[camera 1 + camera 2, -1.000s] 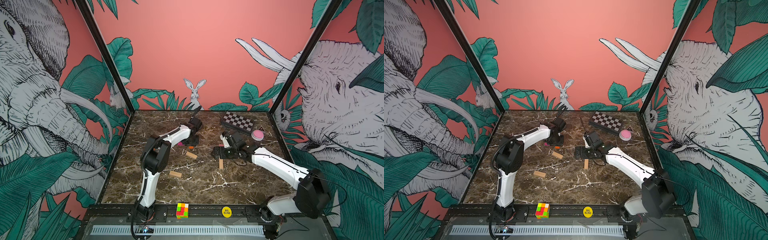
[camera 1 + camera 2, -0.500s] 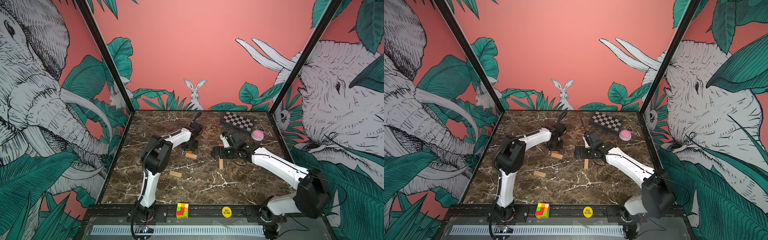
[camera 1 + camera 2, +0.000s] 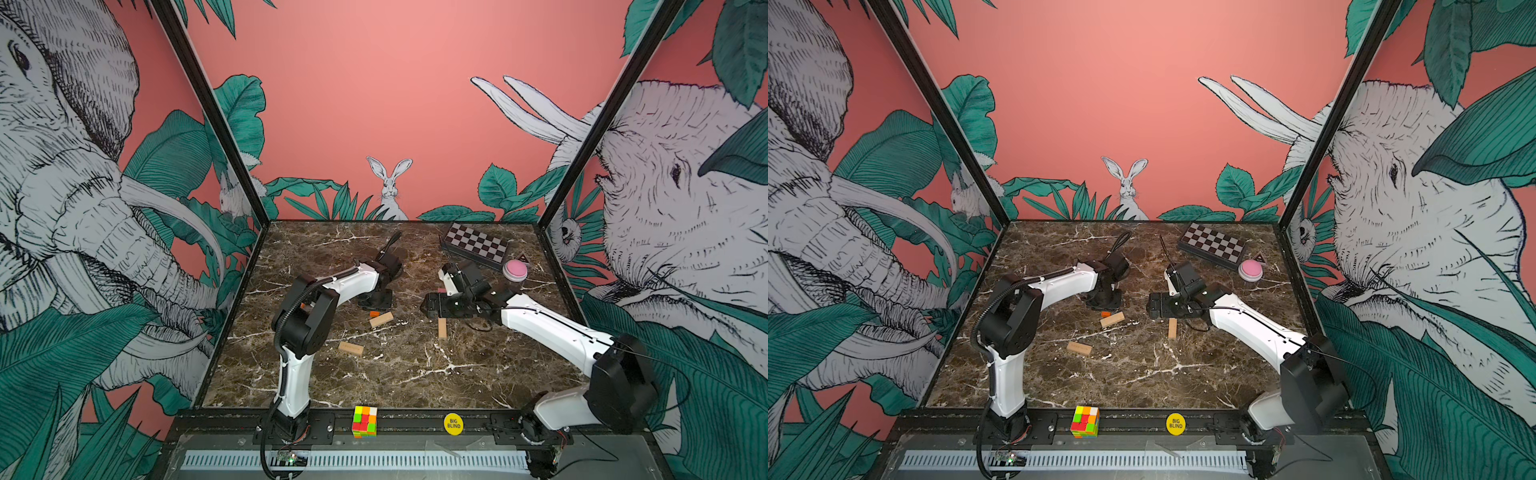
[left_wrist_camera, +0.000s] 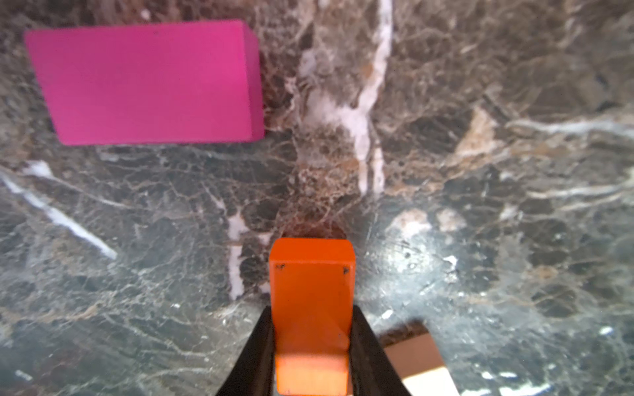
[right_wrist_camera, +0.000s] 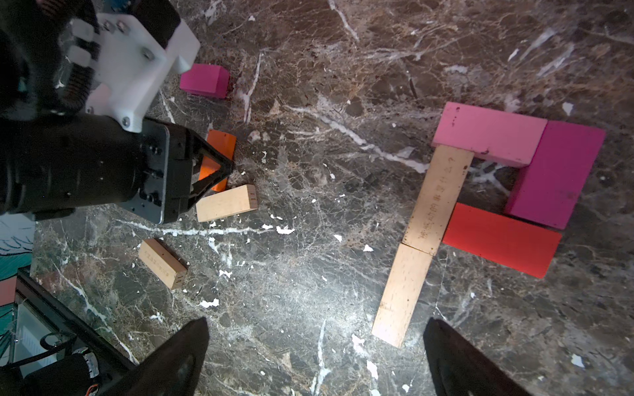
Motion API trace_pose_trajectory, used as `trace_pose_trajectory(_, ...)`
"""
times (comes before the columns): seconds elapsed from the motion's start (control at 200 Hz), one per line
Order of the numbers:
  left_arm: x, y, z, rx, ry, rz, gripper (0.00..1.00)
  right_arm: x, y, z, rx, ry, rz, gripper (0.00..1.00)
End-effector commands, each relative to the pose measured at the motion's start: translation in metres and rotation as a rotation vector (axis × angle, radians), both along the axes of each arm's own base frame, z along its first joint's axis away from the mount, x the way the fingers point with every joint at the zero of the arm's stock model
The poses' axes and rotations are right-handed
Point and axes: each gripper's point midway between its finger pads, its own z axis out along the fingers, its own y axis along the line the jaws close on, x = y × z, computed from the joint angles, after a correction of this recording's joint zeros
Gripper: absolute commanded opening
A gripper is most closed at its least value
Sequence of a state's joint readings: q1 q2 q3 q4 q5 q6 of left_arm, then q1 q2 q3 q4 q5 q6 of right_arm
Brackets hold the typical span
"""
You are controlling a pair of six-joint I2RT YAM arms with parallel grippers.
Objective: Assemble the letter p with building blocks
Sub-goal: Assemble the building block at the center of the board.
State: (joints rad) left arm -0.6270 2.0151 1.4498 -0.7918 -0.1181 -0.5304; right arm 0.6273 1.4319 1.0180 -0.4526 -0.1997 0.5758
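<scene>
My left gripper [image 4: 310, 360] is shut on an orange block [image 4: 310, 301], held low over the marble; in both top views it [image 3: 376, 301] [image 3: 1106, 301] hangs beside a tan block [image 3: 381, 319]. A loose magenta block [image 4: 147, 82] lies just beyond. In the right wrist view two tan blocks [image 5: 441, 195] [image 5: 403, 295] lie end to end, joined by a pink block [image 5: 487, 137], a magenta block [image 5: 555, 175] and a red block [image 5: 501, 240] into a closed loop. My right gripper [image 5: 315, 356] stands open and empty above this figure.
Another tan block [image 3: 351, 348] lies nearer the front. A checkered box [image 3: 476, 247] and a pink round button [image 3: 515, 270] sit at the back right. A puzzle cube [image 3: 365, 422] and a yellow disc [image 3: 453, 424] rest on the front rail.
The left gripper has come a little toward the front and lower with the orange block in it. The right arm has stayed still.
</scene>
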Motion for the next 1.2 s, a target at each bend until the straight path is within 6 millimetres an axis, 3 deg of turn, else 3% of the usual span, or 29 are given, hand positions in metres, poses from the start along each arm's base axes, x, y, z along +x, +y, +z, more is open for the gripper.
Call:
trace_pose_trajectory(0.0, 0.015, -0.006, 0.011, 0.006, -0.034, 0.012, 0.16, 0.003, 0.002, 0.0, 0.015, -0.005, -0.005, 0.98)
trace_pose_trajectory(0.225, 0.028, -0.014, 0.006, -0.012, -0.033, 0.028, 0.16, -0.002, -0.006, 0.001, 0.003, -0.013, -0.019, 0.98)
trace_pose_trajectory(0.84, 0.041, -0.002, -0.002, -0.002, -0.012, 0.072, 0.16, -0.001, -0.004, 0.002, 0.011, -0.013, -0.016, 0.98)
trace_pose_trajectory(1.195, 0.038, -0.002, -0.001, -0.009, 0.003, 0.075, 0.26, 0.0, -0.001, -0.002, 0.015, -0.005, -0.012, 0.98)
